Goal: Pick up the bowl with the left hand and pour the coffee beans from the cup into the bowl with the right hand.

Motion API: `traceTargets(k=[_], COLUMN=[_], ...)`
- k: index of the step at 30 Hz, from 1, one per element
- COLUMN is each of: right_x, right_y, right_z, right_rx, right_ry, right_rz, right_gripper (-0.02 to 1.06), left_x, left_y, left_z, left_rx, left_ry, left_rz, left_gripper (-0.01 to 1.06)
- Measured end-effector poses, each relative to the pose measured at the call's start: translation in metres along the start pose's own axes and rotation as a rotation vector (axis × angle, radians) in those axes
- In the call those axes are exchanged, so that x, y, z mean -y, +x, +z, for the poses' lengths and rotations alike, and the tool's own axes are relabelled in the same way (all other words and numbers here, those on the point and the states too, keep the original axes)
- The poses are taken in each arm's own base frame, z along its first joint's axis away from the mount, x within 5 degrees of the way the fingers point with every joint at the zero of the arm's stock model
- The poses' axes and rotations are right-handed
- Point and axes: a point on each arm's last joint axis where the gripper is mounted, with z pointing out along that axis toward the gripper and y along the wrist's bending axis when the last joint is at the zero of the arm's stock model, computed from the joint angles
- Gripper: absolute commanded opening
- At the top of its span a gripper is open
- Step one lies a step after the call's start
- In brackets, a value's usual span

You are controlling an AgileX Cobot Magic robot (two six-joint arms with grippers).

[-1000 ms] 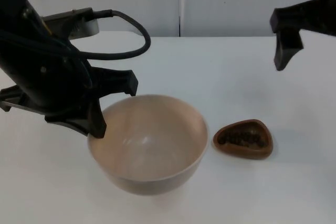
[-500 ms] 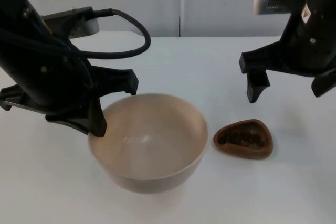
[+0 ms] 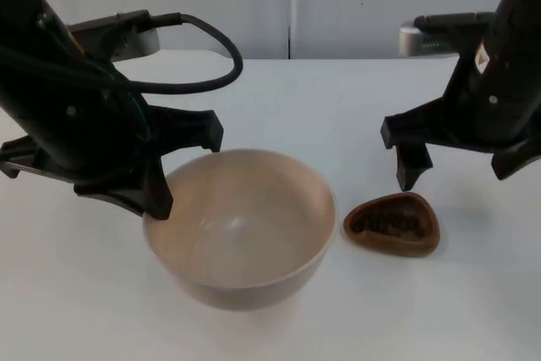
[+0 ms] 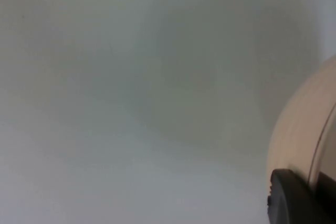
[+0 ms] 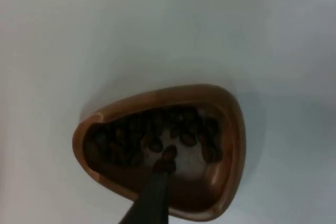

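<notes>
Top view, nearest the camera: a beige bowl (image 3: pixel 239 230) is held tilted above the white table (image 3: pixel 338 116), its interior bare. Just beside it, toward the right arm's side and apart from it, lies a brown, rounded-triangular wooden cup (image 3: pixel 391 224) holding dark coffee beans (image 3: pixel 389 222). At the bowl's rim on the left arm's side is the left gripper (image 3: pixel 158 200): one black finger reaches down to the outer edge of the rim, the other is shut against it, the rim clamped between them. In the left wrist view the curved beige wall of the bowl (image 4: pixel 302 129) lies against a black fingertip (image 4: pixel 296 198), with bare table surface beyond.

Farther back, the right gripper (image 3: pixel 456 177) hangs above the far edge of the cup, spread wide with nothing between its fingers: one finger (image 3: pixel 408 168) points down just behind the cup's rim, the other sits at the picture's right border. The right wrist view looks straight down into the cup (image 5: pixel 157 145), where the coffee beans (image 5: pixel 157 137) cover most of the floor and a dark fingertip (image 5: pixel 152 195) stands over its near wall.

Farthest: a grey partition wall (image 3: pixel 287 6) closes the table
</notes>
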Motion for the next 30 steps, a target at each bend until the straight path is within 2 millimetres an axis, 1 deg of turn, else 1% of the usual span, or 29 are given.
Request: traceTargets(k=[6, 8, 11, 14, 26, 28, 30], right_x=[-0.002, 0.000, 0.010, 0.012, 0.010, 0.009, 0.009], right_y=[-0.001, -0.002, 0.001, 0.002, -0.002, -0.002, 0.000], right_z=[0.008, 0.008, 0.014, 0.017, 0.017, 0.019, 0.026], right_rx=[0.012, 0.019, 0.006, -0.002, 0.050, 0.053, 0.036], right_ry=[-0.009, -0.011, -0.007, -0.003, -0.032, -0.035, -0.031], right_rz=[-0.004, 0.002, 0.025, 0.031, 0.026, 0.026, 0.026], right_gripper=[0.87, 0.84, 0.83, 0.83, 0.82, 0.82, 0.82], left_x=[0.000, 0.000, 0.000, 0.000, 0.000, 0.000, 0.001], left_y=[0.000, 0.000, 0.000, 0.000, -0.001, -0.001, -0.001], left_z=[0.000, 0.000, 0.000, 0.000, 0.000, 0.000, 0.000], left_rx=[0.000, 0.000, 0.002, 0.004, 0.010, 0.009, 0.011], left_ry=[0.000, 0.000, 0.000, 0.000, 0.001, 0.003, 0.006], left_rz=[0.000, 0.000, 0.000, 0.000, 0.000, -0.003, -0.007], left_gripper=[0.00, 0.00, 0.00, 0.00, 0.00, 0.00, 0.00])
